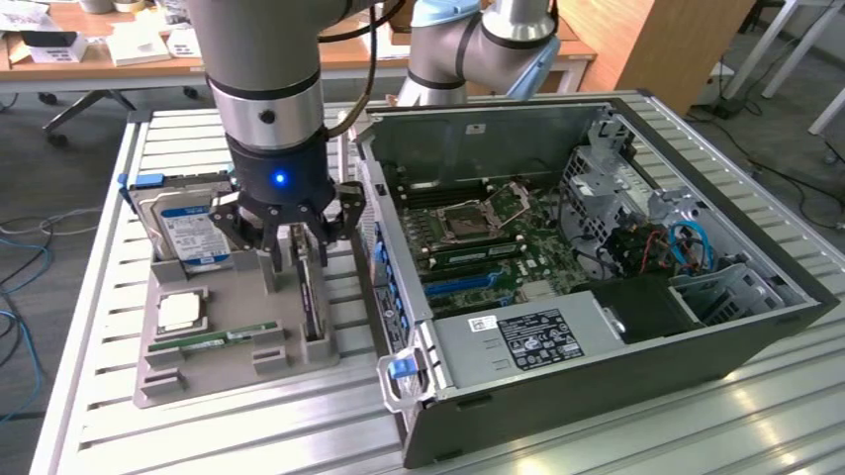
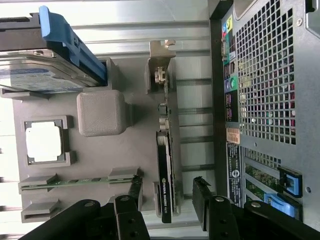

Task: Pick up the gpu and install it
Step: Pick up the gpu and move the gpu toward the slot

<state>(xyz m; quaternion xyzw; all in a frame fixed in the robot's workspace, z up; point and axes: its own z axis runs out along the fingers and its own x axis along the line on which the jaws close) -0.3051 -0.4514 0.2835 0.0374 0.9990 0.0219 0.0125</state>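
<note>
Claw [image 2: 167, 192] wide open, nothing held, w/ jaws lined up either side of the gpu [image 2: 165, 165], stood on edge in gray holder [image 2: 100, 160] so top's grabbable.

The desk [image 1: 172, 435] is topped with ribbed silver metal slats, and pale light glints off them at the near edge. Around it lies a grey carpet floor [image 1: 40, 178]. On the exterior view's left, a blue cable [image 1: 16, 272] trails over the carpet. At the far left stands a wooden table [image 1: 99, 65] strewn with papers [image 1: 139, 45], with a black chair base [image 1: 86, 104] under it. At the far right is a wooden panel [image 1: 660, 45], with white legs [image 1: 793, 40] beyond it and black cables [image 1: 779, 168] on the floor.
</note>
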